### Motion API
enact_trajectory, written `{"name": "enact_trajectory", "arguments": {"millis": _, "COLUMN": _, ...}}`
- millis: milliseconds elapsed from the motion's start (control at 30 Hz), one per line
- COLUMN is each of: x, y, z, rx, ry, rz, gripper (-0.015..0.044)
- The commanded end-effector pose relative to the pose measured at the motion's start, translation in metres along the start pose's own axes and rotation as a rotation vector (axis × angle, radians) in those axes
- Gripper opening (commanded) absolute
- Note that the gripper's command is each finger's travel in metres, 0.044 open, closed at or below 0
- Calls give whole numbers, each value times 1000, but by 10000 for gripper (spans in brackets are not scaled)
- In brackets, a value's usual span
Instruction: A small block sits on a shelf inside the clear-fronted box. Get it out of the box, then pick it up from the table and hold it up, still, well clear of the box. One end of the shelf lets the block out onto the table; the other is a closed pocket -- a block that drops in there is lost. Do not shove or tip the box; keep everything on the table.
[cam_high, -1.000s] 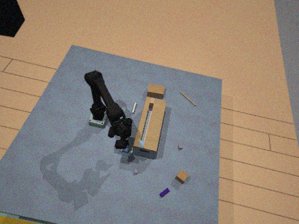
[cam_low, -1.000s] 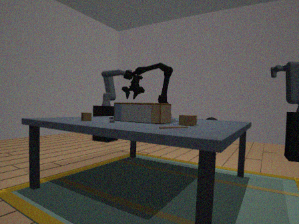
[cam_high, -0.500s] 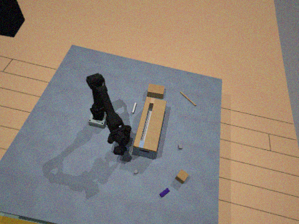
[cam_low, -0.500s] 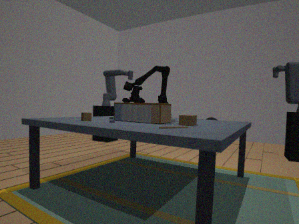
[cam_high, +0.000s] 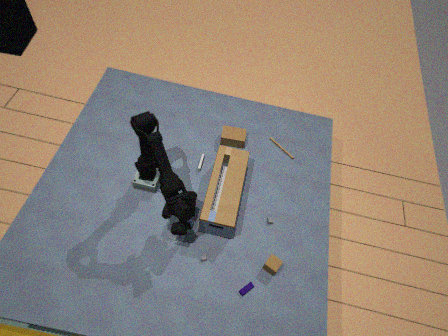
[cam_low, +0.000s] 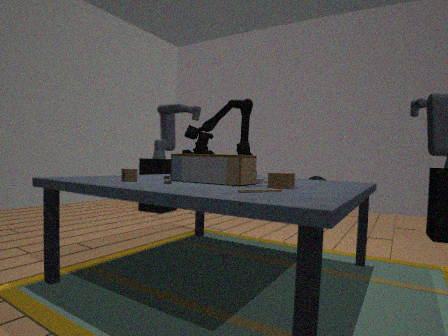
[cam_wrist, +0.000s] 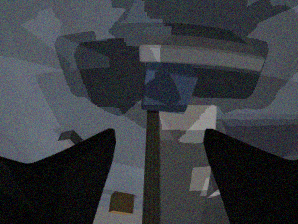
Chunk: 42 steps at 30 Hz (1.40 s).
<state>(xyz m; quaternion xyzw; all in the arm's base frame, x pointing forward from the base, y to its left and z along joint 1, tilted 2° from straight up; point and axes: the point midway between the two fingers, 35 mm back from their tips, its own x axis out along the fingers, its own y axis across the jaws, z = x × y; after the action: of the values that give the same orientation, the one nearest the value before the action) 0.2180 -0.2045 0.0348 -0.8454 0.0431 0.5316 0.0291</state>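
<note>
The long tan-topped box (cam_high: 233, 195) (cam_low: 205, 169) stands at the middle of the table, with a slot along its top; its brown edge runs up the middle of the wrist view. A small blue block (cam_wrist: 167, 87) shows beyond the fingertips in the wrist view, against a pale strip (cam_wrist: 225, 59). It appears to lie on the table outside the box, near the box's near left end. My gripper (cam_wrist: 160, 136) is open, with nothing between its fingertips. It is low beside that end of the box; the box hides the fingers in the exterior view.
A tan block (cam_high: 233, 136) (cam_low: 281, 180) stands behind the box's far end. A thin stick (cam_high: 282, 148) (cam_low: 260, 190), a tan cube (cam_high: 273, 265) (cam_low: 129, 175), a purple bar (cam_high: 246, 289) and small grey pieces (cam_high: 270, 220) (cam_high: 203, 257) lie around. A white stick (cam_high: 201, 162) lies left of the box.
</note>
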Motion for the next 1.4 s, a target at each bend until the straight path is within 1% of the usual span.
{"name": "enact_trajectory", "arguments": {"millis": 0, "x": 9, "y": -2, "z": 4, "rx": 2, "ry": -4, "rz": -10, "gripper": 285}}
{"name": "enact_trajectory", "arguments": {"millis": 833, "x": 42, "y": -5, "z": 20, "rx": 8, "ry": -5, "rz": -10, "gripper": 285}}
{"name": "enact_trajectory", "arguments": {"millis": 1067, "x": 42, "y": -5, "z": 20, "rx": 8, "ry": -5, "rz": -10, "gripper": 101}}
{"name": "enact_trajectory", "arguments": {"millis": 1167, "x": 42, "y": -5, "z": 20, "rx": 8, "ry": -5, "rz": -10, "gripper": 81}}
{"name": "enact_trajectory", "arguments": {"millis": 1267, "x": 34, "y": -4, "z": 16, "rx": 7, "ry": -5, "rz": -10, "gripper": 3}}
{"name": "enact_trajectory", "arguments": {"millis": 1367, "x": 17, "y": -2, "z": 7, "rx": 6, "ry": -4, "rz": -9, "gripper": 0}}
